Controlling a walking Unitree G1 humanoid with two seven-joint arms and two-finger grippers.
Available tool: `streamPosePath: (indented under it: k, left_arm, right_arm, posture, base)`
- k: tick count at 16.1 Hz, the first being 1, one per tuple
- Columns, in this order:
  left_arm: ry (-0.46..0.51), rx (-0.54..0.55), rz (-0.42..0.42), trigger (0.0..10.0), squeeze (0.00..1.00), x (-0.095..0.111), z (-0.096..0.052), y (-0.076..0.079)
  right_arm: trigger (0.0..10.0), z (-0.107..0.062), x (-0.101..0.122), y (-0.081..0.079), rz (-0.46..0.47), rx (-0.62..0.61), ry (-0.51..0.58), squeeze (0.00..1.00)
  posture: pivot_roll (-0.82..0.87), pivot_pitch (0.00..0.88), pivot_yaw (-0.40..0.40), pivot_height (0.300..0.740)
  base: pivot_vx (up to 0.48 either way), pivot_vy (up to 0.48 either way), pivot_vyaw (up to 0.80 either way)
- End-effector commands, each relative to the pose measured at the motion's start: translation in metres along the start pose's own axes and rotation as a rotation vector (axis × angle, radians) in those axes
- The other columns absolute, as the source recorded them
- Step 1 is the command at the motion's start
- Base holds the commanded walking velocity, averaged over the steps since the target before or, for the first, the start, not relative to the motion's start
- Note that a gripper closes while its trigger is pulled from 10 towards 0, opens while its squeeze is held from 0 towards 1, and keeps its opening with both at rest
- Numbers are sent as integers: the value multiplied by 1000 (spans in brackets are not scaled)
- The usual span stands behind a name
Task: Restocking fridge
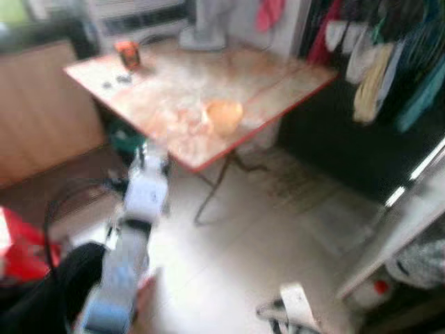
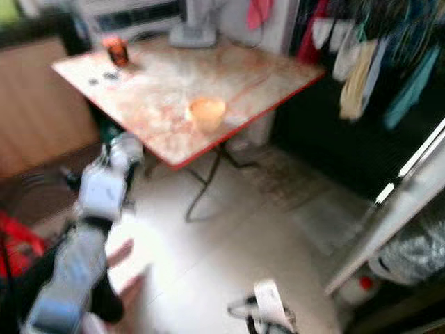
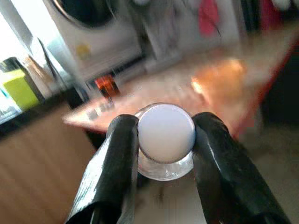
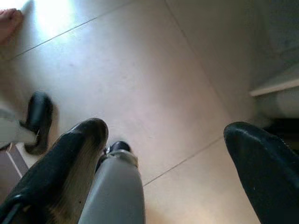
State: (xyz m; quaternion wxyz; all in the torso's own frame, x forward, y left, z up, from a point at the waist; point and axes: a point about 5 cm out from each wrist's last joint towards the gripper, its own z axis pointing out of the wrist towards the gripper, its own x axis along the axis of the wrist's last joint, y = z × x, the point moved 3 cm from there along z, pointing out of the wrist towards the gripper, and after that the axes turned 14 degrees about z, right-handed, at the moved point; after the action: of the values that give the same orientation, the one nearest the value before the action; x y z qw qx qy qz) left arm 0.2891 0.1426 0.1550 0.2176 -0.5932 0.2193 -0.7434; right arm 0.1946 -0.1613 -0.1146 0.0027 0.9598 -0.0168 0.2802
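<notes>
My left gripper is shut on a small clear bottle with a white cap, one black finger on each side of the cap. In the blurred head views the left arm reaches forward, its end near the front corner of a red-edged table. On that table stand an orange bowl-like thing and an orange and black object. My right gripper hangs open over the pale tiled floor, nothing between its fingers.
A white open door or panel stands at the right, with a red-capped bottle low behind it. Clothes hang at the back right. A person's bare foot is on the floor. A red object lies left.
</notes>
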Motion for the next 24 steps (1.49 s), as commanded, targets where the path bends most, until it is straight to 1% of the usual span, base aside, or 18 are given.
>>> streamPosePath:
  k: [1,4,5,6,7,8,9,11,12,13,15,16,17,18,19,20,23,24]
  left_arm:
    - [-24,-16,20,10000,0,-8,1,0]
    - [-193,-52,-51,10000,0,-49,-11,8]
    - [-301,-52,-85,10000,0,-72,-16,11]
    - [-381,-42,-120,10000,0,-91,-22,13]
    - [-527,-73,-154,10000,0,-125,-33,21]
    - [-557,-76,-157,10000,0,-132,-36,23]
    - [-659,-104,-167,10000,0,-155,-45,29]
    - [-807,-95,-187,10000,0,-186,-61,34]
    - [-860,-104,-194,10000,0,-196,-67,36]
    - [-872,-139,-152,10000,0,-200,-69,40]
    - [-860,-143,-55,10000,0,-205,-73,40]
    - [-859,-141,-27,10000,0,-206,-74,40]
    - [-960,-171,-65,10000,0,-218,-93,47]
    - [-1015,-180,-81,10000,0,-223,-104,50]
    - [-1043,-192,-75,10000,0,-227,-110,51]
    - [-1088,-230,-44,10000,0,-233,-125,54]
    - [-1190,-203,-40,10000,0,-245,-155,51]
    - [-1204,-212,-41,10000,0,-245,-160,52]
  right_arm:
    - [10000,0,3,1,1,-2,6,0]
    - [10000,0,3,1,4,-4,6,0]
    - [10000,0,3,1,2,-3,6,0]
    - [10000,1,4,0,1,-1,6,0]
    - [10000,1,4,1,0,0,7,0]
    - [10000,1,4,1,0,0,7,0]
    - [10000,1,5,1,0,-1,9,0]
    - [10000,1,5,1,2,0,10,0]
    - [10000,1,5,0,4,2,11,0]
    - [10000,1,5,-1,5,3,11,0]
    - [10000,1,5,-1,9,2,10,0]
    - [10000,1,5,-1,9,2,10,0]
    - [10000,1,5,-2,11,5,6,0]
    - [10000,1,4,-2,11,6,4,0]
    - [10000,1,4,-2,11,7,3,0]
    - [10000,1,3,-2,12,6,2,0]
    - [10000,1,3,-2,10,8,-1,0]
    - [10000,1,3,-2,11,12,-4,0]
  posture:
    - [19,33,-47,740]
    - [21,36,-48,740]
    - [26,40,-52,740]
    - [24,41,-54,740]
    - [25,45,-58,740]
    - [25,45,-58,740]
    - [25,49,-61,740]
    - [23,47,-56,740]
    - [21,47,-57,740]
    - [23,44,-56,740]
    - [17,38,-52,740]
    - [15,38,-51,740]
    - [13,36,-49,740]
    - [4,32,-47,740]
    - [3,32,-47,740]
    - [4,31,-48,740]
    - [0,43,-53,740]
    - [-5,50,-54,740]
  base:
    - [0,0,0]
    - [0,0,0]
    - [0,0,0]
    - [0,0,0]
    - [0,0,0]
    - [0,0,0]
    - [0,0,0]
    - [0,0,0]
    - [0,0,0]
    - [0,0,0]
    - [0,0,0]
    - [0,0,0]
    - [0,0,0]
    - [0,0,0]
    - [0,0,0]
    - [0,0,0]
    - [0,0,0]
    - [0,0,0]
